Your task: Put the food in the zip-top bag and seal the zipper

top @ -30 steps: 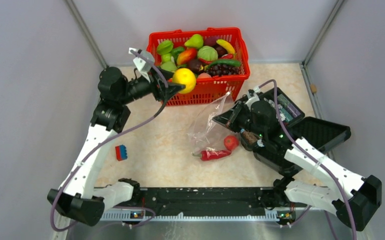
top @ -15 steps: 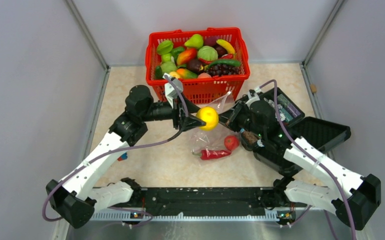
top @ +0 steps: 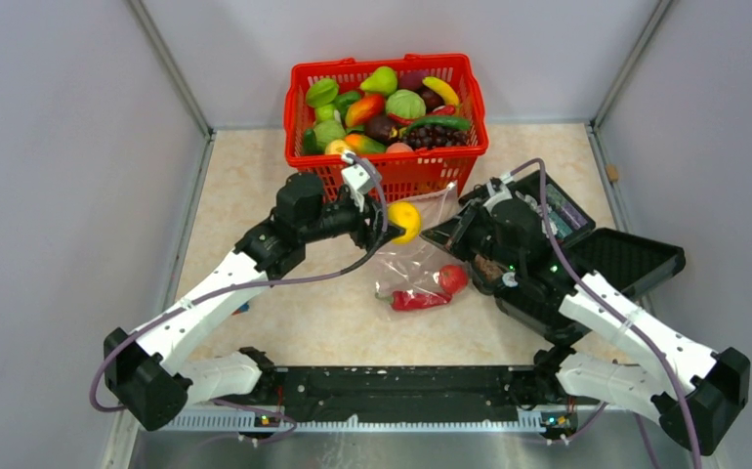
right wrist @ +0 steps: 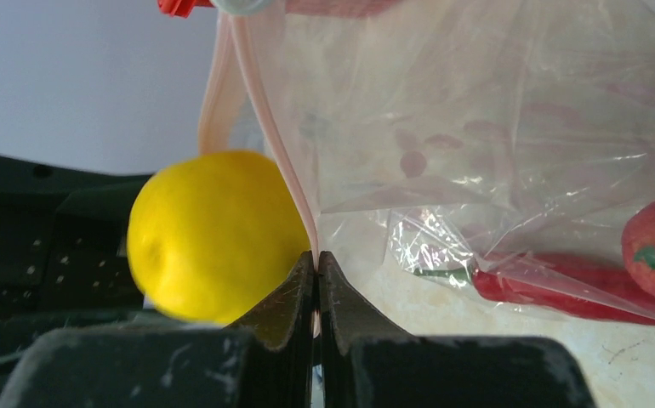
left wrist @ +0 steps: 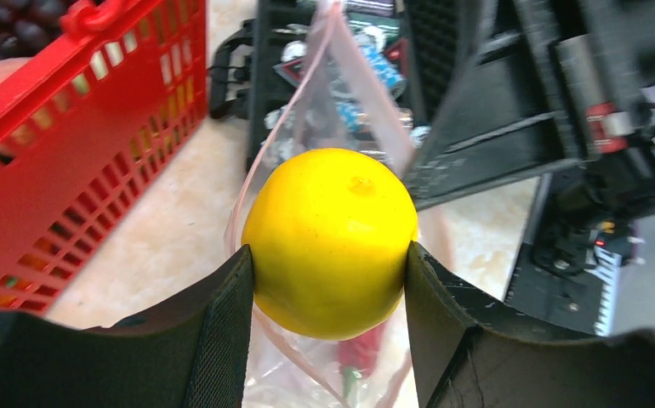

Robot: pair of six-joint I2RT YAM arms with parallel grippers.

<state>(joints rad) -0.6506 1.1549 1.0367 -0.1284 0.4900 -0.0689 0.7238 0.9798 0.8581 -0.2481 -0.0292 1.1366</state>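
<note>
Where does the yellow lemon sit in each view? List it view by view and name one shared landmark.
Top external: lemon at centre, just below the red basket, at the mouth of the zip-top bag.
Left wrist: dead centre, clamped between the left gripper and its black fingers.
Right wrist: left of centre, behind the bag edge that the right gripper pinches.
Shared landmark: the red chili inside the bag, in all three.

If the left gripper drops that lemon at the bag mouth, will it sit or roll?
Likely rolls: the lemon looks round and glossy. The left gripper pinches just its sides, so it may slip. The zip-top bag looks thin, crinkly, probably too floppy to stop it.
</note>
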